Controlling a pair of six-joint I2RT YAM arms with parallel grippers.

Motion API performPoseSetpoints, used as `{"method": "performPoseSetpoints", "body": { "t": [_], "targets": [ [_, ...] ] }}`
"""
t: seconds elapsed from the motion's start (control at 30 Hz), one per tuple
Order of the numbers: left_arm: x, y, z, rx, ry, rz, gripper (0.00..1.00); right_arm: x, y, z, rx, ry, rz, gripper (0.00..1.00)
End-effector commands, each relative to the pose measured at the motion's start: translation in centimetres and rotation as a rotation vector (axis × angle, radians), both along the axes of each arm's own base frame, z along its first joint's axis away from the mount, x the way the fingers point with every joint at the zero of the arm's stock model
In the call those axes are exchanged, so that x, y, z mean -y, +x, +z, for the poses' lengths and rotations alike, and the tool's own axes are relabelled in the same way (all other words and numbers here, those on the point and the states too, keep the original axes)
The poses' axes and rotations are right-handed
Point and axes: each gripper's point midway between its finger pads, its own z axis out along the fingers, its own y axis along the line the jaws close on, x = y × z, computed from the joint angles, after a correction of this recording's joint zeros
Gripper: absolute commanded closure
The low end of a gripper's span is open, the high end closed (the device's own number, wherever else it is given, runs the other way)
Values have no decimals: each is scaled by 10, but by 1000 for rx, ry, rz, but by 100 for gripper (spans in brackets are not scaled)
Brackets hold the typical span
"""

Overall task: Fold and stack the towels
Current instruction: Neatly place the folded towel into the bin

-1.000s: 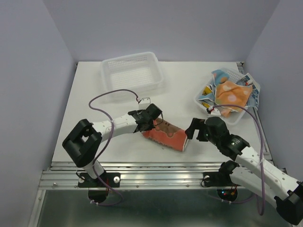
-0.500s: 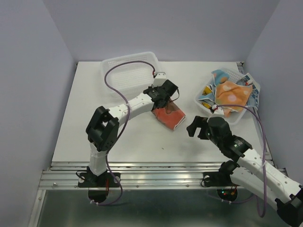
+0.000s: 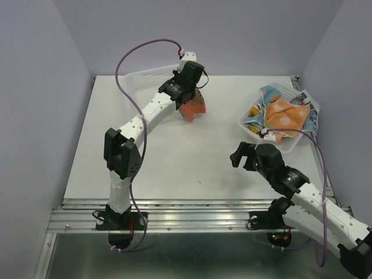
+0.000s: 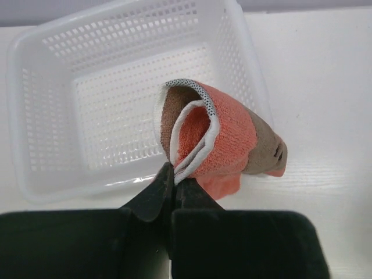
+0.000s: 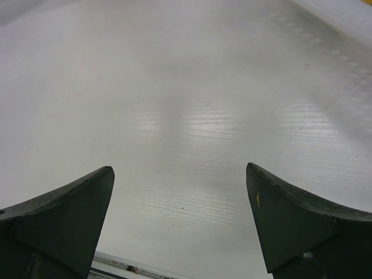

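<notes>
Left arm: stretched toward the upper centre of the top view. Left claw (image 3: 191, 97) is closed, pinching the folded edge of the red-orange towel (image 3: 193, 108). In the left wrist view the fingertips (image 4: 165, 185) meet on the white-trimmed hem, and the towel (image 4: 226, 142) hangs from them, doubled over with a brownish patch on its outer face.

Towel position: off the tabletop (image 3: 174, 168), at the right-hand rim of the empty white basket (image 3: 139, 78). In the wrist view it overlaps that basket's near right corner (image 4: 35, 116). Whether its lower end touches the rim or the tabletop, cannot tell.

Right arm: lower right of the top view. Right claw (image 3: 238, 154) is wide open and grips nothing. In the right wrist view (image 5: 179, 170) only bare tabletop (image 5: 174, 87) shows between the two dark fingers (image 5: 70, 203).

Other towels: heaped in the second white basket (image 3: 246, 123) at the upper right of the top view. The orange one with pale dots (image 3: 285, 116) is on top, a light blue one (image 3: 268, 93) is at the heap's upper left, and a navy patterned one (image 3: 309, 100) is at the far right edge.

Purple cable (image 3: 123, 58) arcs above the left arm.
</notes>
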Motion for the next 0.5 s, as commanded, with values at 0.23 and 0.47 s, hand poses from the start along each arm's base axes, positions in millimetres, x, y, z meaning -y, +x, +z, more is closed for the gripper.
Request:
{"method": "performPoseSetpoints", "body": {
  "t": [0.23,0.47],
  "targets": [
    [-8,54,77,107,-82,-128,100,2,10,22,76,13,-31,0],
    [-12,73,83,142,-113,-141,100,5,11,23,80,8,-51,0]
  ]
}}
